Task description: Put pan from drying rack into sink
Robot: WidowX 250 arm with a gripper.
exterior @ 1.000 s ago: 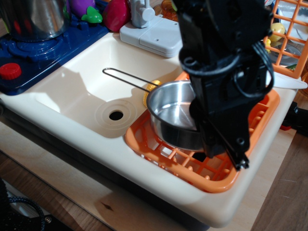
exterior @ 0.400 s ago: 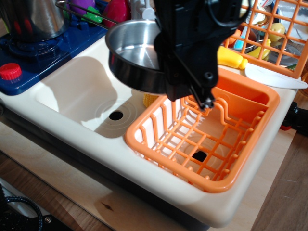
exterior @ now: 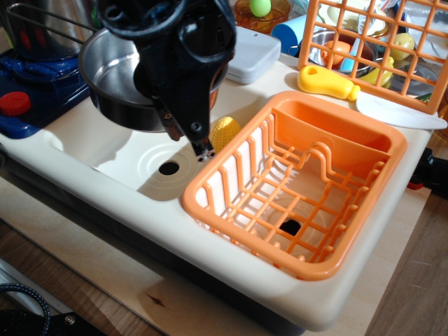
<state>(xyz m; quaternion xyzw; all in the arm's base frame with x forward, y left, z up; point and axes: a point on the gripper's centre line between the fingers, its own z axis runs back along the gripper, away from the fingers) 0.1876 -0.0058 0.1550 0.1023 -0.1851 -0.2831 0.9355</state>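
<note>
The shiny steel pan (exterior: 115, 80) hangs in the air above the left part of the cream sink (exterior: 105, 150), its wire handle pointing up left. My black gripper (exterior: 185, 119) is shut on the pan's right rim and covers that side of it. The sink's dark drain hole (exterior: 169, 168) lies below and right of the pan. The orange drying rack (exterior: 301, 189) sits to the right with nothing in it.
A yellow toy (exterior: 225, 133) lies in the sink beside the rack. A dark blue stove (exterior: 31, 87) with a red knob and a tall steel pot (exterior: 42, 31) stands at the left. An orange grid panel (exterior: 378, 49), a yellow toy and a bowl stand at the back right.
My gripper has lifted the pan out of the drying rack and carried it left and up, over the sink. The rack now holds nothing.
</note>
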